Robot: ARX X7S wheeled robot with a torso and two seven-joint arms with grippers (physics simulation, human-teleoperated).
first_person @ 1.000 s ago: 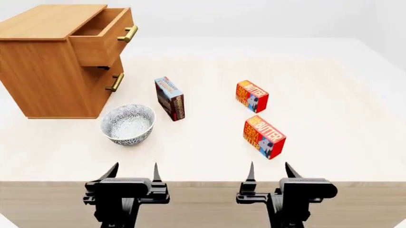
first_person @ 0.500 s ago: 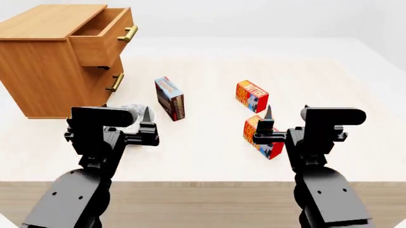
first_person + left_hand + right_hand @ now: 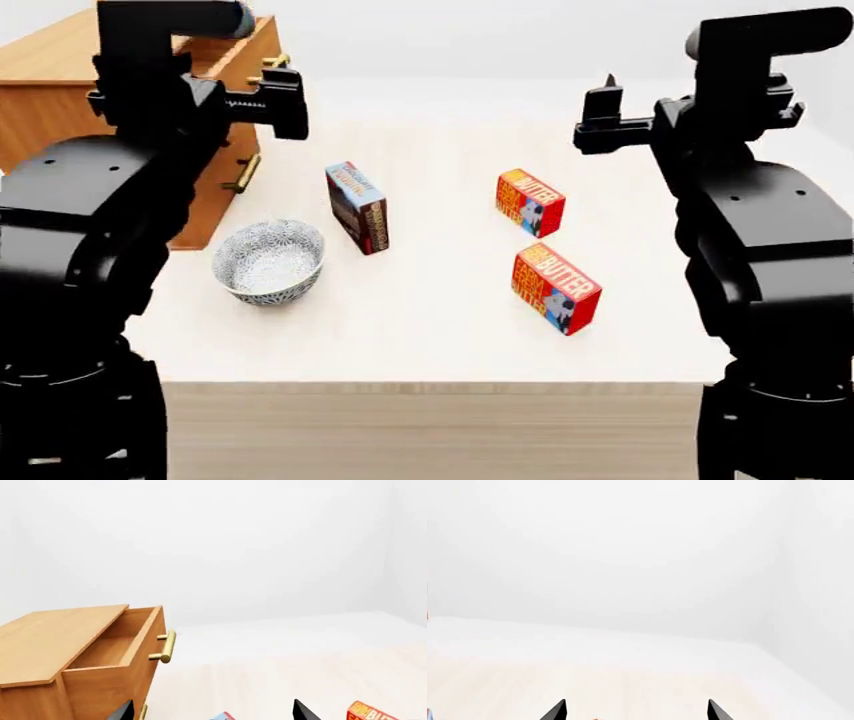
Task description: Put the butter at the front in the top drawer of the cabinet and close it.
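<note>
My left gripper point(image 3: 212, 711) open and empty, right gripper point(image 3: 636, 710) open too, both raised at the head view's top corners, front butter point(image 3: 555, 288) lower right on the table point(image 3: 427, 330), top drawer point(image 3: 120, 647) open upper left.

Sim render, blank white room, pale wood table point(image 3: 441, 340), flat lighting, no bkgd detail

Pale wood table point(image 3: 441, 330) carries the cabinet point(image 3: 80, 120), a bowl point(image 3: 268, 262), a pudding box point(image 3: 358, 208), and two butter cartons point(image 3: 530, 202) point(image 3: 555, 288).
</note>
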